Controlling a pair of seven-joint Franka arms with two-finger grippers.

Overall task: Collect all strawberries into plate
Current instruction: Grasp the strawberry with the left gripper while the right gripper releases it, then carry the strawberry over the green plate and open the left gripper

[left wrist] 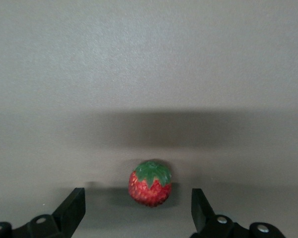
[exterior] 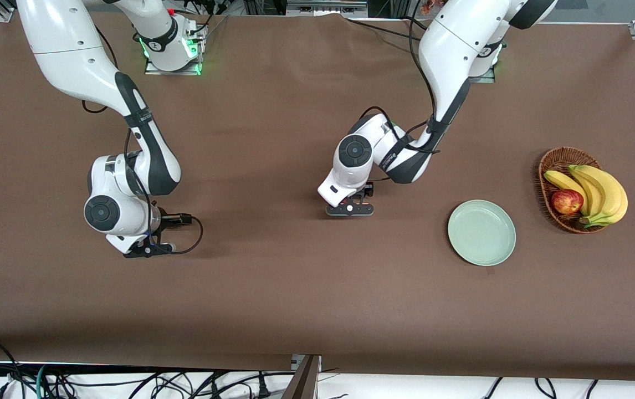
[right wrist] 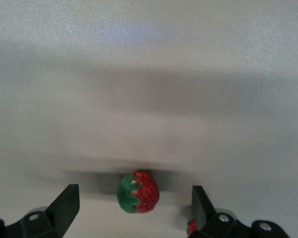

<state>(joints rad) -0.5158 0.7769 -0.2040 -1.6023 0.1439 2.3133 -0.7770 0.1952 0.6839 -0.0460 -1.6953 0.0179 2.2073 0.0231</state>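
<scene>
Both end effectors, left (left wrist: pixel 138 210) and right (right wrist: pixel 134 210), sit spread astride a strawberry (left wrist: pixel 149 183) each (right wrist: pixel 138 192), so next we pinch and carry toward the plate (exterior: pixel 481 232) at three o'clock on the desk (exterior: pixel 273 288).

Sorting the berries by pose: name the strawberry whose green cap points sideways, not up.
The strawberry between the open right gripper fingers lies on its side, cap sideways. The one between the left gripper's fingers shows its cap on top.

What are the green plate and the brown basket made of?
The plate looks like smooth plastic or glazed ceramic: plain pale mint green, evenly coloured, with a shallow raised rim. Which of the two is hard to tell. The basket looks like woven wicker: brown strands criss-cross along its rim.
</scene>
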